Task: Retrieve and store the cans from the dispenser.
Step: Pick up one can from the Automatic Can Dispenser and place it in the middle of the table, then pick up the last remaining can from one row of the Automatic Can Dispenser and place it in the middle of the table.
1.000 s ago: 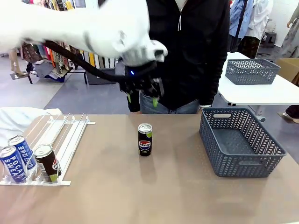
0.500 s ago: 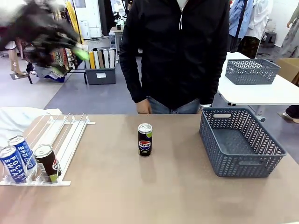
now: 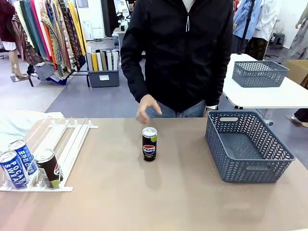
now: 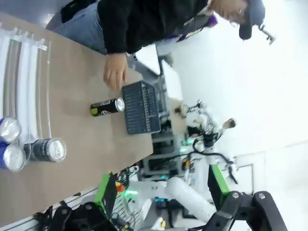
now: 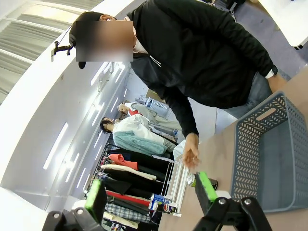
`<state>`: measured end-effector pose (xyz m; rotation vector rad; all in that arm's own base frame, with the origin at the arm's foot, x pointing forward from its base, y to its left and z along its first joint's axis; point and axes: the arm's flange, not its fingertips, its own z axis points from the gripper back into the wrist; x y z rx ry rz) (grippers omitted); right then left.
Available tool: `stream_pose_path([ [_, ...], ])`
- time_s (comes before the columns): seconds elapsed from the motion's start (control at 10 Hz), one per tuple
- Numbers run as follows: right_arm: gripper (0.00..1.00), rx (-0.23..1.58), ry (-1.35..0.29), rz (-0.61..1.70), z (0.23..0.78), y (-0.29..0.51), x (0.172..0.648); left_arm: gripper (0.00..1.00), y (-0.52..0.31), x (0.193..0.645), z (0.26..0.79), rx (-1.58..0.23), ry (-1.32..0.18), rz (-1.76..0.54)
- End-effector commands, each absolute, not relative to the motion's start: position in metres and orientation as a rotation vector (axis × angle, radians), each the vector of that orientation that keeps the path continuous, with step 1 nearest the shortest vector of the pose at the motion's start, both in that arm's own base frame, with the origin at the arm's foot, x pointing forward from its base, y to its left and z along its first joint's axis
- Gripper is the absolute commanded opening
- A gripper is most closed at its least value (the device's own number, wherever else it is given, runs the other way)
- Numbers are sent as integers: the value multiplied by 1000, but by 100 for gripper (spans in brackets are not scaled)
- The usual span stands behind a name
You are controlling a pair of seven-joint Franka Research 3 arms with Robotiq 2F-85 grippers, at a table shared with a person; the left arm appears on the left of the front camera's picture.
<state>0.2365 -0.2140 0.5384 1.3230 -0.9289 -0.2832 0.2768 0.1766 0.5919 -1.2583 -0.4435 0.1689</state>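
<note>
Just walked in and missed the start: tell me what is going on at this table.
One black Pepsi can stands upright in the middle of the table, out of the dispenser. A person's hand hovers behind it, not touching. Two blue Pocari Sweat cans and another black can sit at the dispenser's low end. The grey basket on the right holds no cans. The robot's left hand and right hand are open, raised high, holding nothing.
</note>
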Motion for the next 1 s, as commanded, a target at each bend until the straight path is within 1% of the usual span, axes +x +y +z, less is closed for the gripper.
stream_pose_path([
  [0.0, 100, 1348, -955, -278, 543, -213, 238, 100, 180, 264, 563, -1331, -473, 221],
  [0.1, 100, 1348, -955, -278, 543, -213, 238, 100, 180, 262, 555, -1304, -418, 226],
  [0.2, 100, 1348, -955, -278, 543, -213, 238, 100, 191, 262, 569, -1297, -455, 222],
  [0.9, 100, 1348, -955, -278, 543, -213, 238, 100, 191, 262, 569, -1297, -455, 222],
])
